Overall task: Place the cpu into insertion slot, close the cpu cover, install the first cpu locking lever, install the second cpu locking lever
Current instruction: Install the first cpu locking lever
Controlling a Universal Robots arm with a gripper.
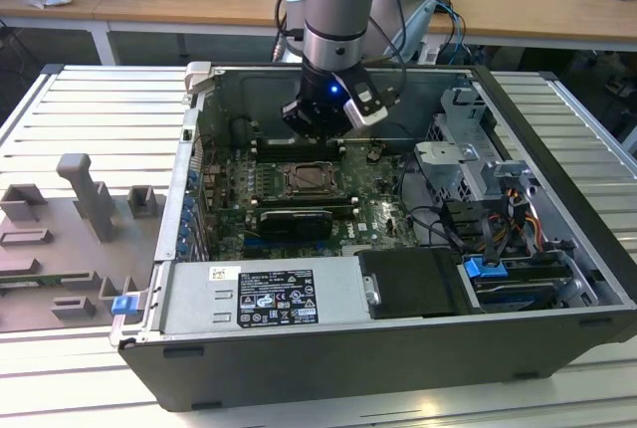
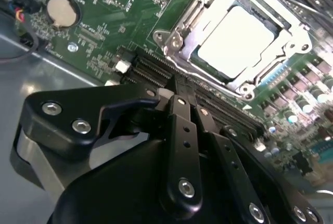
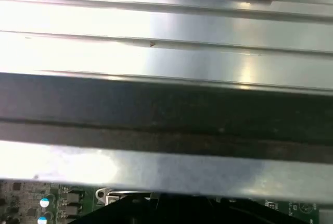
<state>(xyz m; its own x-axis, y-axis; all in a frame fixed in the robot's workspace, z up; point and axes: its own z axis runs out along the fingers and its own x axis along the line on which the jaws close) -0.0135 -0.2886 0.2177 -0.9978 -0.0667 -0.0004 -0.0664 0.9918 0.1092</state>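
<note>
The cpu (image 2: 237, 39), a pale silver square, lies in the insertion slot (image 1: 307, 181) on the green motherboard inside the open computer case. The silvery cpu cover (image 2: 179, 26) lies flat around it, and the chip shows through its window. In the exterior view my gripper (image 1: 317, 134) hangs just above the board, behind the slot. In the second wrist view the black fingers (image 2: 181, 101) of my gripper (image 2: 188, 99) lie together with nothing between them, a short way from the slot's near corner.
Long black memory slots (image 2: 156, 70) run between gripper and socket. A coin battery (image 2: 61, 11) sits off to the side. A black expansion card (image 1: 289, 221), the power supply (image 1: 269, 294) and a drive cage (image 1: 468, 159) crowd the case. Grey fixtures (image 1: 90, 199) stand outside.
</note>
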